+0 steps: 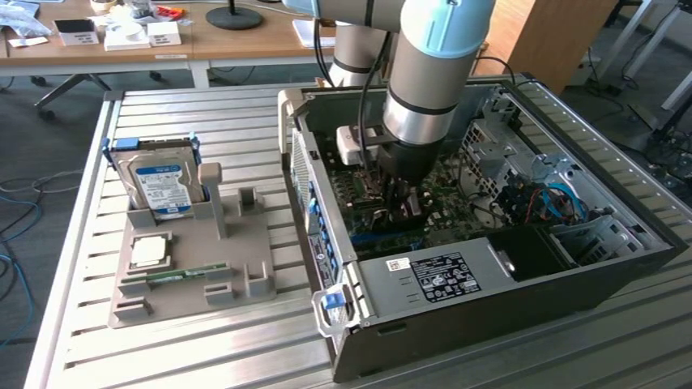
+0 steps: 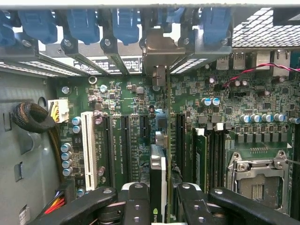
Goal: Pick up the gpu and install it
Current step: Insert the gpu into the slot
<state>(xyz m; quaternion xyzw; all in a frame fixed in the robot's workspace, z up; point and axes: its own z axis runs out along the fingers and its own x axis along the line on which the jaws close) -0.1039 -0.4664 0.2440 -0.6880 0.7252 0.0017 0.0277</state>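
In the exterior view the gripper (image 1: 398, 203) reaches down inside the open computer case (image 1: 605, 267), while in the wrist view its fingers (image 2: 136, 206) clench the gpu (image 2: 159, 154) edge-on directly beneath, over the motherboard (image 2: 225, 108) slots.

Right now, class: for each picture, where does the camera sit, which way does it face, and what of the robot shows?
Exterior view: off the arm, above, looking down at the open computer case; the arm reaches inside.
Wrist view: on the wrist, facing the motherboard; gripper holds the gpu edge-on.
Shared: case interior and gripper.
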